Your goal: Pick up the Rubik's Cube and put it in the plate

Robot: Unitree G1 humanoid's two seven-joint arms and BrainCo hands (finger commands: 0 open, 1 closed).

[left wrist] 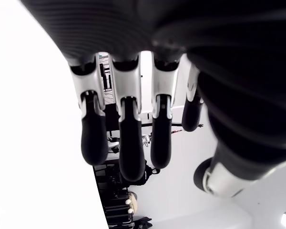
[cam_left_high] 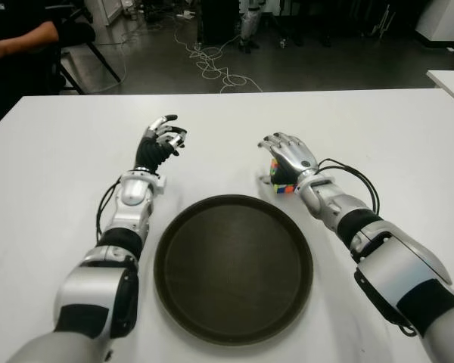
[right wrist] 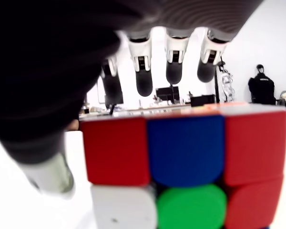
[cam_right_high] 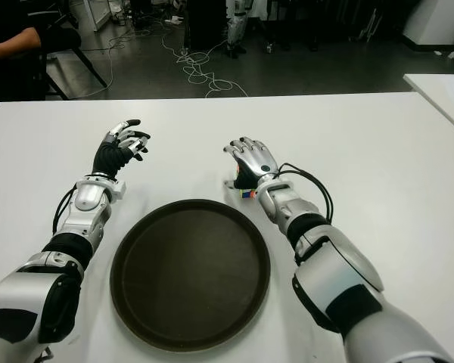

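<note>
Rubik's Cube [cam_left_high: 282,184] sits on the white table [cam_left_high: 53,151] toward its middle, just beyond the far rim of the dark round plate [cam_left_high: 234,268], and our right hand [cam_left_high: 287,159] is arched over it. We judge this to be the reaching step: in the right wrist view the fingers [right wrist: 144,76] hang spread above the cube's top with light showing between them and it, so nothing is gripped yet. Next we need to lower the hand, close thumb and fingers on opposite faces, lift, and carry the cube the short way back over the plate's rim. Our left hand [cam_left_high: 160,141] shows beyond the plate, nearer the table's left edge, fingers loosely bent around nothing. Only the wrist view reveals that gap; the eye views hide most of the cube under the hand.
</note>
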